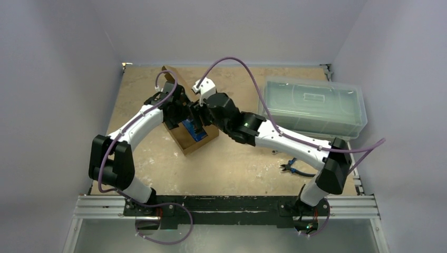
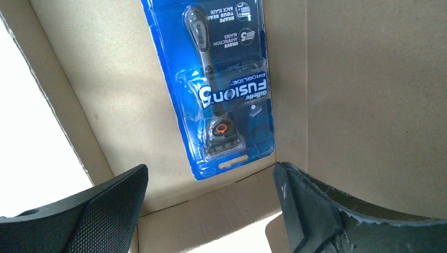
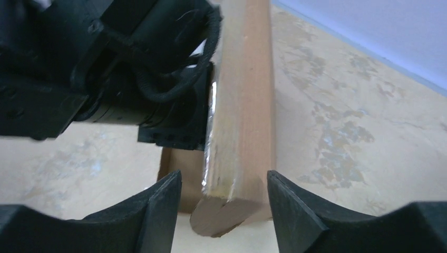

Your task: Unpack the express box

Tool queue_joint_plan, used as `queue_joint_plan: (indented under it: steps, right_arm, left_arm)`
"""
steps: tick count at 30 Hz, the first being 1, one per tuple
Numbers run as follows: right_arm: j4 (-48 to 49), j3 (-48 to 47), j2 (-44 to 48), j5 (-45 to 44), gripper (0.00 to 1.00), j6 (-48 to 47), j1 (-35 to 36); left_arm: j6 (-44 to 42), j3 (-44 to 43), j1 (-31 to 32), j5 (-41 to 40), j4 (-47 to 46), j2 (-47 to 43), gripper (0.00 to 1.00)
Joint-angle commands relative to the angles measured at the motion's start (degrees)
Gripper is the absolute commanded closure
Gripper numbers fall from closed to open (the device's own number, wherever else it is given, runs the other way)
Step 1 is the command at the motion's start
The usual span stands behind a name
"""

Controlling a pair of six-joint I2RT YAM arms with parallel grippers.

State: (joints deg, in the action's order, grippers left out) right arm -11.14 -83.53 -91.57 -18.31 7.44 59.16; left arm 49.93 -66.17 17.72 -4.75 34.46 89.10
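Express box (image 1: pixel 188 141) sits on the table (image 1: pixel 237 158) left of centre, between the two arms, turned at an angle to the table's edges, with its lid flap (image 1: pixel 169 75) raised on the far side. Inside, flat on the cardboard floor, lies a blue blister pack (image 2: pixel 226 89) holding a grey razor with an orange ring near its head; the pack runs lengthwise along the right side of the box and its hang-slot end points towards the near wall. The left hand (image 2: pixel 211 168) hangs over that near wall and looks straight down into the box, its fingers (image 2: pixel 105 211) spread wide with only the bottom of the pack and bare cardboard in the gap between them; it holds nothing and touches neither the pack nor the walls as far as the wrist view shows. The right hand (image 3: pixel 224 174) reaches in from the other side, just beside the left one, and straddles an upright cardboard edge of the box that carries a strip of clear tape (image 3: pixel 211 132). One finger stands on each face of that edge, both very close to it, but I cannot tell whether they press the cardboard or only bracket it, nor whether the edge belongs to the lid or to a wall. A clear plastic lidded bin (image 1: pixel 316 105) stands at the far right of the table, well apart from the box, and blue-handled cutters (image 1: pixel 295 169) lie near the right arm's base.
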Motion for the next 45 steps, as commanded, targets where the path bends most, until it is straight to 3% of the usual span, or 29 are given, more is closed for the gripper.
queue_joint_plan:
  steps: [1,5,14,21,29,38,45]
  right_arm:
    - [0.37,-6.22,-1.52,-13.59,0.41,2.37,0.13]
    - [-2.64,-7.08,-1.81,-14.54,0.51,5.54,-0.91]
    - [-1.4,-2.69,1.79,7.16,0.87,15.57,-10.48]
    - [-0.51,-1.3,2.32,14.2,0.93,18.3,-13.32]
    - [0.05,0.02,3.59,13.76,1.0,19.8,-14.07]
    - [2.09,1.0,5.0,13.96,1.0,19.29,-14.03]
    - [2.51,0.64,4.67,14.83,1.0,20.21,-14.07]
  left_arm:
    - [-1.1,-1.48,0.21,-0.49,-0.33,-1.63,0.1]
    - [-2.18,0.17,0.13,-1.97,-0.72,-3.23,0.1]
    - [-4.01,6.73,-0.82,0.38,-6.23,-8.51,0.14]
    - [-4.09,12.67,-2.94,7.42,-14.91,-10.9,0.21]
    - [-0.16,10.78,-2.95,3.53,-11.7,-8.33,0.27]
    - [0.43,5.14,-1.23,-3.39,-3.59,-2.7,0.13]
    - [4.03,5.85,-1.28,-0.54,-11.32,0.32,0.14]
